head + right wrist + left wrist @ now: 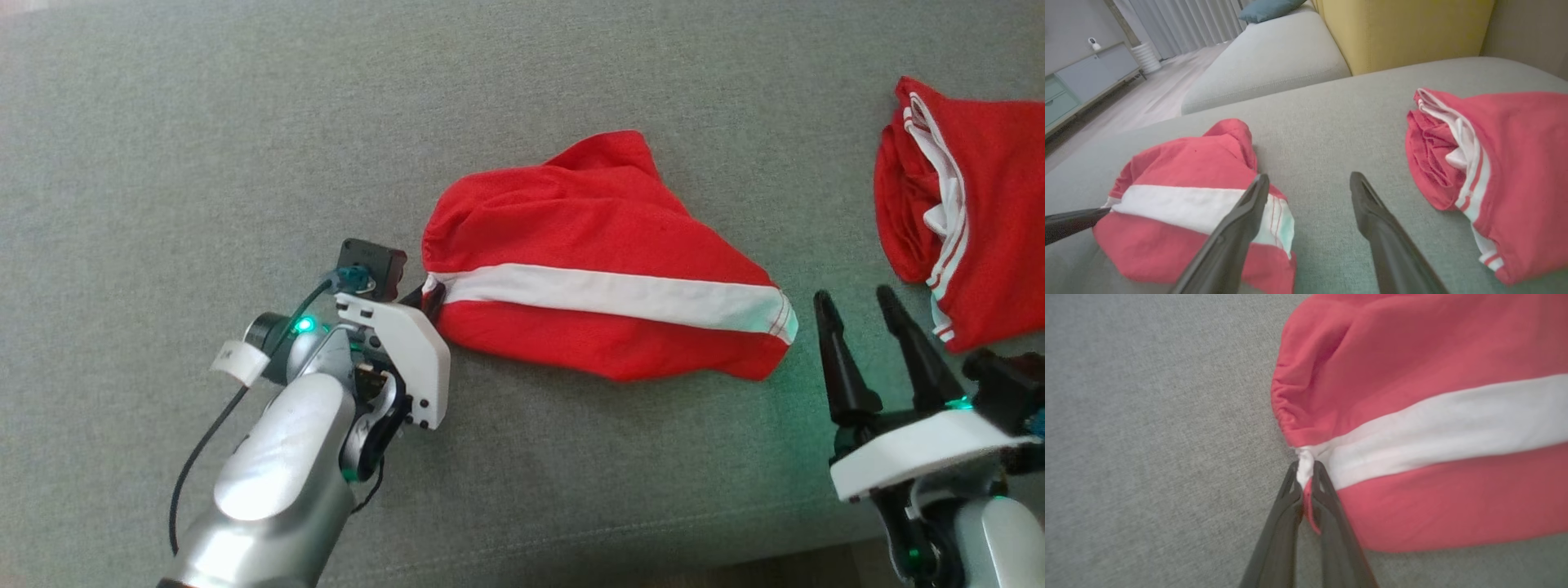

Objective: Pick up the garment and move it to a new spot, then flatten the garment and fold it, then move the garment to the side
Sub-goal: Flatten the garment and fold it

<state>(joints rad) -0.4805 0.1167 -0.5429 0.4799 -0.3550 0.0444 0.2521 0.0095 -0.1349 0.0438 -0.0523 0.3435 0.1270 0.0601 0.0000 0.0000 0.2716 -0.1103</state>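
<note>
Two red cloth pieces are seen on the grey sofa seat (245, 122) in the head view. The garment (604, 269) is spread at the centre, with a broad white band running along its length. A second red piece (971, 212), bunched and edged with thin white stripe trim, is set well apart at the right edge.

The left gripper (430, 296) is placed at the garment's left end, but its fingertips are hidden in that view behind the white wrist bracket (404, 343). What is concealed there is supplied by the left wrist view. The two dark fingers are pressed together on the white end of the band, just beside the gathered elastic edge, and a sliver of red cloth is pinched between them. The rest of the garment is spread on the seat.

The right gripper (853, 296) is held between the two red pieces, near the garment's right end. Its fingers are spread wide and nothing is gripped. Whether the seat is touched cannot be told.

The surroundings are added by the right wrist view: a yellow backrest (1404, 28) behind the seat, a blue cushion (1269, 8) on a further grey seat (1265, 57), pale curtains (1180, 20) and a low cabinet (1086, 77). Thin red stripes on the garment's white hem are also made out more plainly there.
</note>
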